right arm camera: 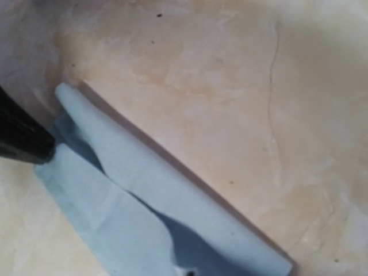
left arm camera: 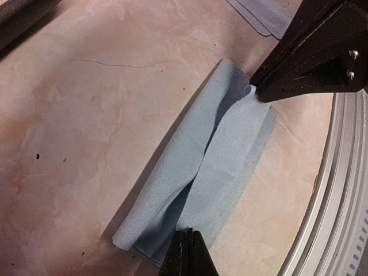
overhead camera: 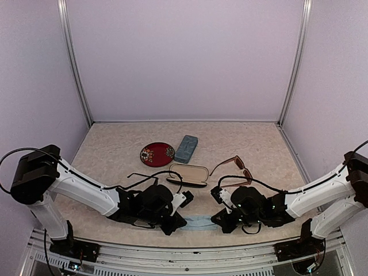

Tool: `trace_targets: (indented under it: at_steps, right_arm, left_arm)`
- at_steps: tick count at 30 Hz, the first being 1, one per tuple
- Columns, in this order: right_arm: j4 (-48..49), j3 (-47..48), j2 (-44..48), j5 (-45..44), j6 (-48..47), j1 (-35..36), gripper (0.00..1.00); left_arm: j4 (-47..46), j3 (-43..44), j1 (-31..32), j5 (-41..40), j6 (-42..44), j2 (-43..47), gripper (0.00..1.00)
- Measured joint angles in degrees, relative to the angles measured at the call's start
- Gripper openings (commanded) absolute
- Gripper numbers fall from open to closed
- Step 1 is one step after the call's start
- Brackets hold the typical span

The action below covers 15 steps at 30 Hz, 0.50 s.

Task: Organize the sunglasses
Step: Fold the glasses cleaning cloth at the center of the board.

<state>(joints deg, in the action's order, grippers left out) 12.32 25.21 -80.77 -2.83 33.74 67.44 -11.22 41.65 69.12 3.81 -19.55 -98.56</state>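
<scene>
The bench [overhead camera: 115, 144] carries things from its near edge to beyond the middle. At the middle of the near edge lies a folded blue cleaning cloth [left arm camera: 213, 167], stretched between the two grippers. The left gripper [left arm camera: 187, 256] is pinched tight on one end. The right gripper [left arm camera: 259, 92] looks closed on the opposite corner, which curls up into its tip.

Toward mid-bench an open oval case [overhead camera: 188, 173] lies flat, with a blue-grey rectangular case [overhead camera: 186, 148] and a red embroidered round pouch [overhead camera: 157, 154] behind it.

The reddish-brown sunglasses [overhead camera: 234, 167] sit just right of the oval case, arms unfolded. The thin black-framed sunglasses [overhead camera: 144, 176] seem to lie just left of it, partly behind the left arm and hard to tell from its cable.

Both pairs should be light, rigid and easily scratched, with slick lenses and hinges that swing. The bridge or a temple near the hinge looks the safest hold.
</scene>
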Motion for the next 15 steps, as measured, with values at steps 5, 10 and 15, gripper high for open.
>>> trace_targets:
  at_steps: [5,10,15]
  right_arm:
    - [-0.3,0.0,0.1,-0.7,-0.3,0.0,0.0]
    - [-1.3,0.7,0.7,-1.4,-1.3,-0.7,0.0]
    - [-2.5,2.4,1.1,-2.1,-2.4,-2.3,0.0]
  left_arm:
    - [0.0,0.0,-0.1,-1.7,0.0,1.1,0.0]
    - [0.1,0.0,-0.7,-3.1,0.1,2.0,0.0]
    - [0.3,0.6,-1.9,-4.3,0.3,2.3,0.0]
